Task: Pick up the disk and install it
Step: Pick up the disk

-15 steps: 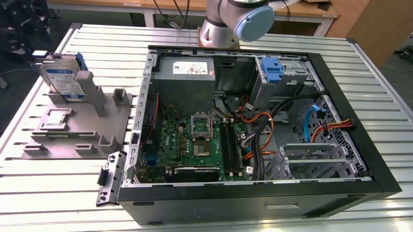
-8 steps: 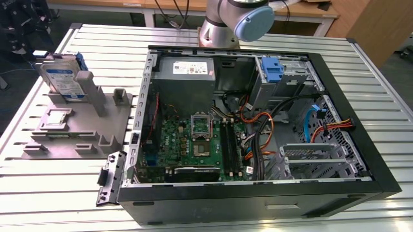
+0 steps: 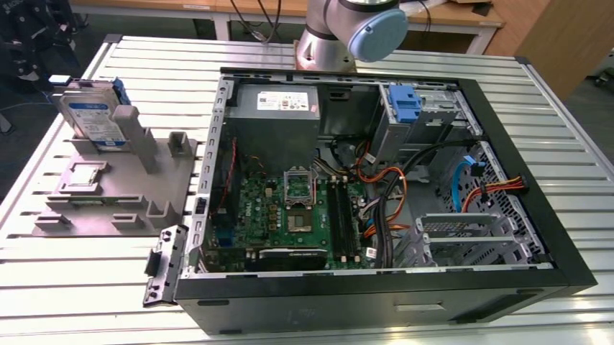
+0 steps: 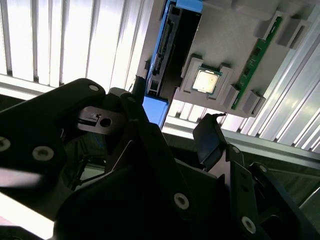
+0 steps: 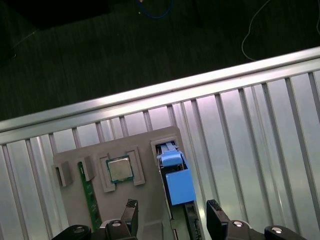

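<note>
The disk, silver with a white-and-blue label and a blue carrier frame, stands upright on edge in the grey fixture's far corner, near the counter's edge on the exterior view's left.

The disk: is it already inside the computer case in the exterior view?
No, the disk stands upright in the grey holder, outside the open computer case, on the exterior view's left.

The grey holder hides the lower part of the disk — the picture's edge cuts off the arm.
</note>
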Controlling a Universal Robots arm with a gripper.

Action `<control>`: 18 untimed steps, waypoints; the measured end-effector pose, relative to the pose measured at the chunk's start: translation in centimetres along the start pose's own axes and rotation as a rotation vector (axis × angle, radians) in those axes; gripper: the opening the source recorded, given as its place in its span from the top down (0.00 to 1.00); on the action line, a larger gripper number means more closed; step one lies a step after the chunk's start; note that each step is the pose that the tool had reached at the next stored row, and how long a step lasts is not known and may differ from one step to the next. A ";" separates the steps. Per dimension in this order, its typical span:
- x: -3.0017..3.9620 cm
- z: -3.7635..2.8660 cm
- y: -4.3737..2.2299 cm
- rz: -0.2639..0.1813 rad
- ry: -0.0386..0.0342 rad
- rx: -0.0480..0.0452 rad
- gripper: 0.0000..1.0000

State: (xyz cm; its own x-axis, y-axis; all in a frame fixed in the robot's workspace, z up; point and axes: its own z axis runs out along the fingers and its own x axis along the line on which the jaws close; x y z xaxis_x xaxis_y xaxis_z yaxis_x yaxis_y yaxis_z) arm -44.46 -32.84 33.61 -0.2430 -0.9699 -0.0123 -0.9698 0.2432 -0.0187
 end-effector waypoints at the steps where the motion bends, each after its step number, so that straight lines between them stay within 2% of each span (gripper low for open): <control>1: 0.00 0.01 0.00 0.000 -0.0002 0.0006 0.35; 5: 0.00 0.07 0.01 -0.023 -0.0027 0.0079 0.35; 9: 0.02 0.28 0.09 -0.060 -0.0048 0.0076 0.35; 18: 0.25 0.81 1.12 -0.097 -0.0064 0.0068 0.35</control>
State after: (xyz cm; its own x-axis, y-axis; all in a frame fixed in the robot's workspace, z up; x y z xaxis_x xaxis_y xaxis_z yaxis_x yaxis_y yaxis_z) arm -45.60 -32.80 32.78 -0.1481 -0.9888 -0.0165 -0.9886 0.1485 -0.0269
